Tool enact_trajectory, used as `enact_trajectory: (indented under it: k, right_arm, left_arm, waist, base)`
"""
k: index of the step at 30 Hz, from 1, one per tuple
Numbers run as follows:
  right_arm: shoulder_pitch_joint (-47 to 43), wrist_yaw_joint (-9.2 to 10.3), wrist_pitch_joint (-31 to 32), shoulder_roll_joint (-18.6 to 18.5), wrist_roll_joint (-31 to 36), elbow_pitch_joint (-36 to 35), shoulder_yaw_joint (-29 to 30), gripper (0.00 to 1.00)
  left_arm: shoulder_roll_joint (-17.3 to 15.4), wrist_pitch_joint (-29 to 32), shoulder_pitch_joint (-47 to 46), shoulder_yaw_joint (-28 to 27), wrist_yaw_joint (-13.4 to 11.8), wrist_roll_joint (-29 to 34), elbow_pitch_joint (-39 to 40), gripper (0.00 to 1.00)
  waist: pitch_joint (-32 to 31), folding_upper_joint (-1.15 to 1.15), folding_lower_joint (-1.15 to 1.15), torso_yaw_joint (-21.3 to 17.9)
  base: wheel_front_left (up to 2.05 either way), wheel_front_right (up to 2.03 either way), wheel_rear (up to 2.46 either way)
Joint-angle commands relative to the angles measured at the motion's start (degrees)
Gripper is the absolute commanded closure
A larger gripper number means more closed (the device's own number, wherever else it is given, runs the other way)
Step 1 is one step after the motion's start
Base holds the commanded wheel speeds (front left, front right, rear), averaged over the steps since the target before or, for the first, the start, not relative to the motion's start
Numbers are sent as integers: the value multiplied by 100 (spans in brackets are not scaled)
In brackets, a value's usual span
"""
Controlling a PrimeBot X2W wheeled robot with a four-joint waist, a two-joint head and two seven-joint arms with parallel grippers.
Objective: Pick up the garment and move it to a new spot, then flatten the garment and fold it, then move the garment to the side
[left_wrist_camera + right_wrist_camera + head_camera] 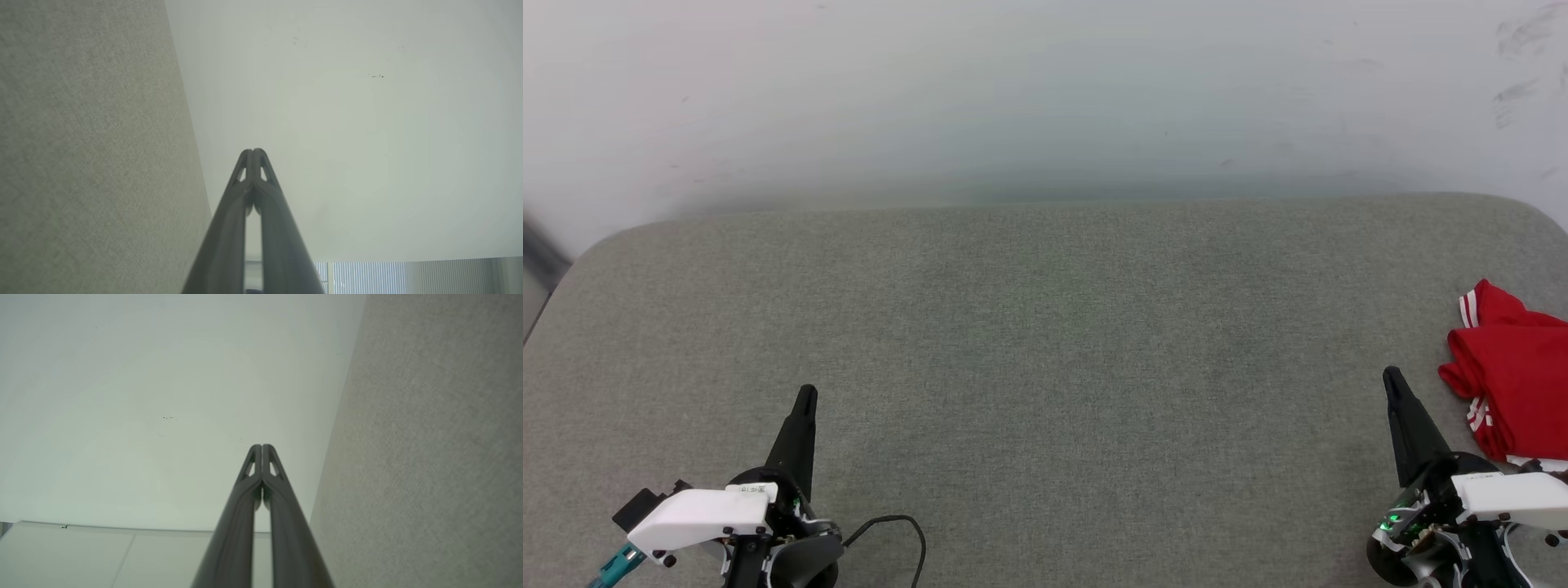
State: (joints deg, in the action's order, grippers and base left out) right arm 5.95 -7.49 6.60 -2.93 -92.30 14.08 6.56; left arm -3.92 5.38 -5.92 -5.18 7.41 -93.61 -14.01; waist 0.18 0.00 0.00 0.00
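Garment [1515, 371]: red, folded, striped trim showing, lying on the worktop [1045, 367] just right of the right gripper [1391, 377].
Right jaws: pinched together, empty.
Left gripper [806, 394]: jaws together too, empty, well left of the right gripper.

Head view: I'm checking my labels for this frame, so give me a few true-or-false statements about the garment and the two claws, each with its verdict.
1. The garment lies folded up at the right edge of the grey padded surface. True.
2. The right claw is shut on the garment. False: it is shut on nothing, and its tip is beside the garment, apart from it.
3. The left claw stands open. False: its fingers are pressed together and hold nothing.
4. A black cable loops on the surface near the left claw's base. True.
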Motion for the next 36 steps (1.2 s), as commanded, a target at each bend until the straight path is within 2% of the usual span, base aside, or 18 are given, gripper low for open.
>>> enact_trajectory:
  k: [1,36]
  right_arm:
    - [67,0,10,9,-20,4,-6,100]
    - [67,0,8,9,-21,4,-7,100]
  left_arm:
    - [6,26,-48,-8,27,11,-7,100]
    - [40,60,-55,-58,28,63,-9,100]
  waist:
    - [0,0,0,0]
    - [0,0,0,0]
  base:
    - [0,0,0]
    - [0,0,0]
